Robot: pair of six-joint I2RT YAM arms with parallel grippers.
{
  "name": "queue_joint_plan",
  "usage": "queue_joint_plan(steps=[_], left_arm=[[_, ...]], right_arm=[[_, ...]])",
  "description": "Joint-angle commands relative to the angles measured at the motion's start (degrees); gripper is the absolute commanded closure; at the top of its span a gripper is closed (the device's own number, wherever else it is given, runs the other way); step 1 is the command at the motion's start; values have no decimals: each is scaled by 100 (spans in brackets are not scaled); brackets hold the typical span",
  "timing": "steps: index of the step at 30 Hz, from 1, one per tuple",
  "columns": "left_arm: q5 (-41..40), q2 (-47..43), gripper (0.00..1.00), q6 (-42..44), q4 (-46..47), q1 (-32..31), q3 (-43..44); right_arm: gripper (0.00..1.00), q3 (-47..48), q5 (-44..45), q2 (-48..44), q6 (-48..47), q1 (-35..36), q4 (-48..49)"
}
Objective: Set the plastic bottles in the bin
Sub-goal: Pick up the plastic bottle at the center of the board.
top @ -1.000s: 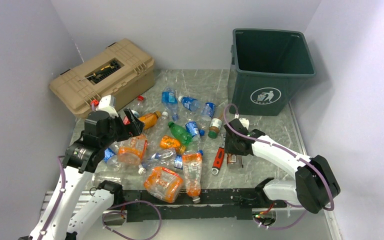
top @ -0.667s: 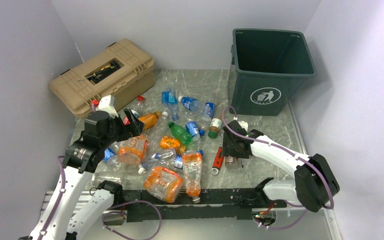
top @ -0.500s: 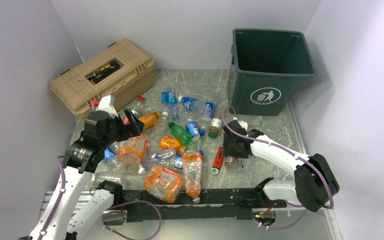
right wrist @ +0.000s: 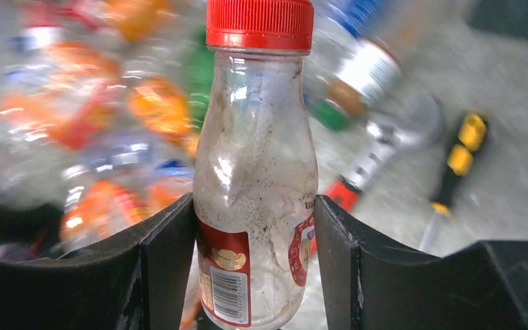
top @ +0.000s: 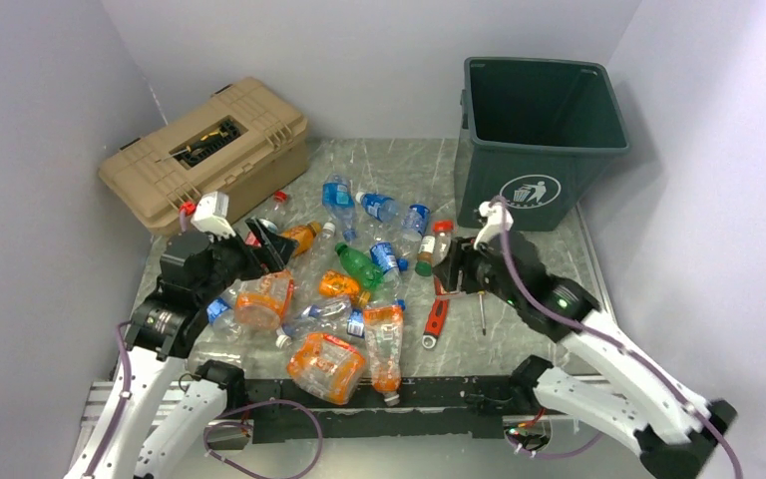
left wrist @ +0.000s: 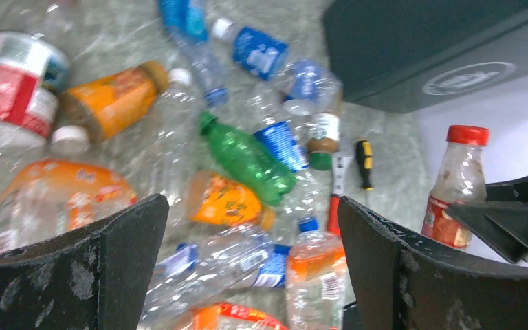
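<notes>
My right gripper [top: 454,267] is shut on a clear plastic bottle [right wrist: 258,172] with a red cap and red label, held upright off the table. That bottle [top: 442,241] hangs left of the dark green bin [top: 544,140], below its rim. Several more plastic bottles lie in a heap on the table, among them a green one [top: 359,264] and a crushed orange one [top: 325,364]. My left gripper [top: 259,247] hovers open over the heap's left side. Between its fingers [left wrist: 96,275] nothing is held; a clear bottle with an orange label [left wrist: 316,271] lies below.
A tan toolbox [top: 204,150] stands at the back left. A red-handled wrench [top: 436,317] and a screwdriver [top: 482,309] lie on the table under the right arm. Grey walls close in both sides.
The right gripper closed on the red-capped bottle beside the wrench and lifted it up and back toward the bin. The left arm has barely moved.
</notes>
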Motion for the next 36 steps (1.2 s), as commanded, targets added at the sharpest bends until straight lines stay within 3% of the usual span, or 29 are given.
queue_joint_plan(steps=[1,4,7,12,20,27,36], left_arm=[[1379,90,0,-151,1349,18,147],[2644,499,0,-371,2122,15,384],[3761,856,1,-1037,3598,15,377],[4461,1409,0,-1637,4986,-99,578],[3453,1615,0,10,3693,-1559,1021],[3342,1898,5,264,3457,-1974,1080],[3055,1099,1,246,3712,-2027,300]], right_arm=[[100,-215,-1581,-1316,-1158,443,1655],[100,-657,-2263,-1726,-1359,621,2715],[100,-905,-2719,-1688,-1369,714,3352],[100,-1186,-2992,-1507,-1222,927,4398],[100,-1365,-2369,-1060,-1236,1809,5370],[100,-1201,-1594,-595,-1593,2567,5677],[100,-1730,-533,-787,-1279,2718,6936]])
